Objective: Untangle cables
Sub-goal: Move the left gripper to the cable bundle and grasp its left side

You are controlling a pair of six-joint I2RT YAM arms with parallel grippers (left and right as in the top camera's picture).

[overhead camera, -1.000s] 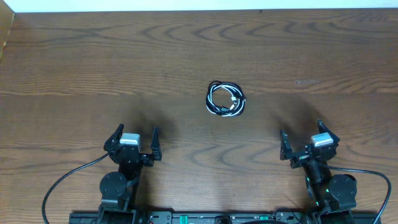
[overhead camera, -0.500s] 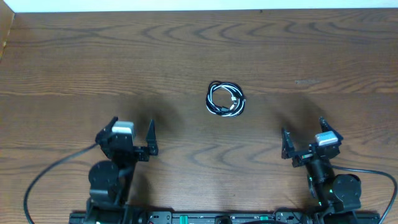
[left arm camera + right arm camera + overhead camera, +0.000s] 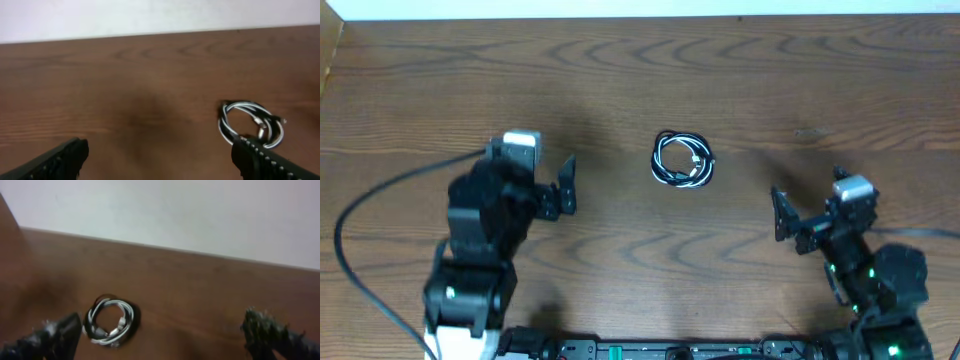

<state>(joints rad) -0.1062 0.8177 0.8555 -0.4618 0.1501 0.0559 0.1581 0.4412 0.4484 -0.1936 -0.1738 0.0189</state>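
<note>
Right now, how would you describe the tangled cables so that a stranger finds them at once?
Look at the brown wooden table, near its centre. There lie the cables: thin white and black cords wound together into one small ring. They are separate from the black wire trailing from the left arm.
</note>
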